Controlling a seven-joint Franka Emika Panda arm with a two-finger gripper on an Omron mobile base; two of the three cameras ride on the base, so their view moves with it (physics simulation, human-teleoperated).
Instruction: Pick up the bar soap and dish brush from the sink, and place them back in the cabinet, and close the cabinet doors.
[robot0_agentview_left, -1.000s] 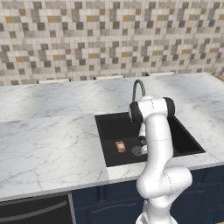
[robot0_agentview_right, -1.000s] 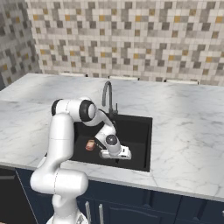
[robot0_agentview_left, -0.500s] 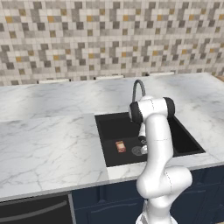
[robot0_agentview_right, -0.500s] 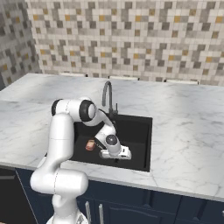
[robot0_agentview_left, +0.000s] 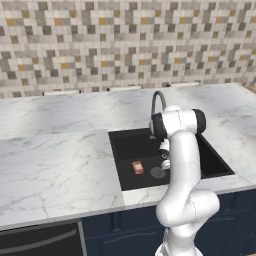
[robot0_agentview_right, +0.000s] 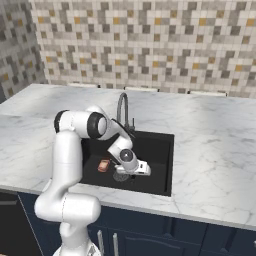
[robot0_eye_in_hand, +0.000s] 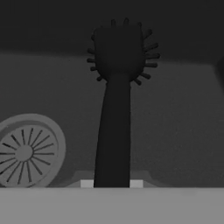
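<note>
In the hand view the black dish brush (robot0_eye_in_hand: 114, 131) is held above the sink floor, bristly head away from me. My gripper (robot0_eye_in_hand: 112, 183) is shut on its thin handle. The hand (robot0_agentview_right: 136, 168) reaches low into the black sink (robot0_agentview_right: 159, 150), close to the round silver drain (robot0_eye_in_hand: 24, 152). The reddish-orange bar soap (robot0_agentview_left: 137, 167) lies flat on the basin floor just left of the drain, also seen as bar soap (robot0_agentview_right: 103, 165) beside the arm. The cabinet and the cabinet doors are in view below the counter.
A curved chrome faucet (robot0_agentview_right: 121, 107) rises behind the sink, close to my forearm. White marble counter (robot0_agentview_left: 55, 160) spreads on both sides, with a mosaic tile wall behind. Navy cabinet fronts (robot0_agentview_right: 165, 235) run below the counter edge.
The jaws have closed on the brush handle. The arm has shifted slightly, and the soap has stayed where it was.
</note>
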